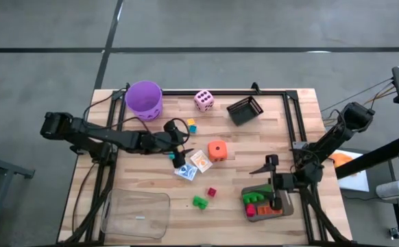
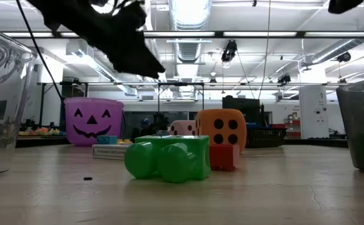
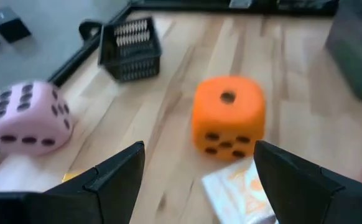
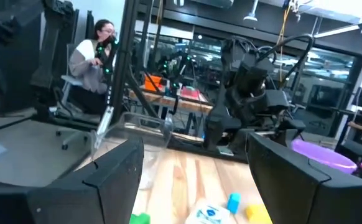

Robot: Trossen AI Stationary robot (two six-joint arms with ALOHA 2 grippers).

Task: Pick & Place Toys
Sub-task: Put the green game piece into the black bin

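Observation:
My left gripper (image 1: 183,156) hangs open over the table's middle, left of the orange die (image 1: 217,150); its wrist view shows the die (image 3: 228,115) ahead and nothing between the fingers (image 3: 116,171). Two card packs, one white-blue and one white-orange, lie flat beside it. A pink die (image 1: 203,100) sits at the far edge, and small blue and yellow bricks (image 1: 192,125) lie nearer. A green brick (image 1: 199,202) and a red brick (image 1: 212,192) rest toward the near side. My right gripper (image 1: 273,180) is open above the grey tray (image 1: 286,208) and holds nothing.
A purple bucket (image 1: 144,99) stands at the far left and a black basket (image 1: 245,110) at the far right. A clear container (image 1: 136,214) sits at the near left. The tray holds green, red and orange bricks (image 1: 258,200). A person (image 4: 94,56) sits beyond the table.

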